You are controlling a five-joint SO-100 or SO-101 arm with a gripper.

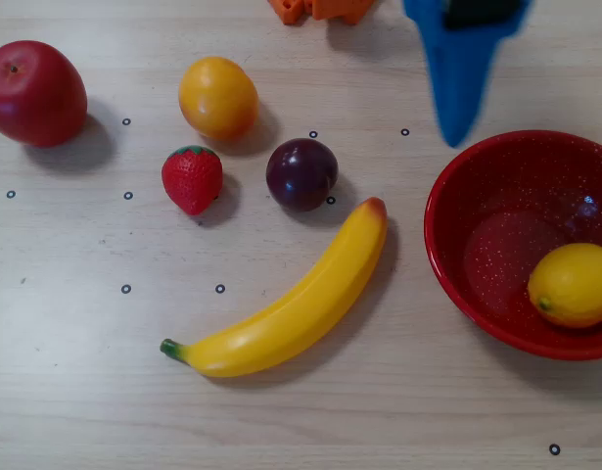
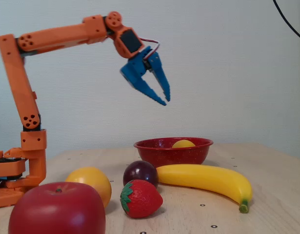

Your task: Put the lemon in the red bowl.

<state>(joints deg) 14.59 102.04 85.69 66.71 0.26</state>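
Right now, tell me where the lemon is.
The lemon lies inside the red bowl at the right edge of the overhead view, against the bowl's lower right side, with the banana to the bowl's left.

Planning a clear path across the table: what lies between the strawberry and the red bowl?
In the overhead view, the plum and the banana's upper tip lie between the strawberry and the red bowl.

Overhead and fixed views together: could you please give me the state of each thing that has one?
Lemon: lying inside the bowl, free of the hand.
Bowl: upright on the table, holding only the lemon.
Hand: raised well above the bowl, fingers nearly together, holding nothing.
Banana: lying flat beside the bowl, apart from it.
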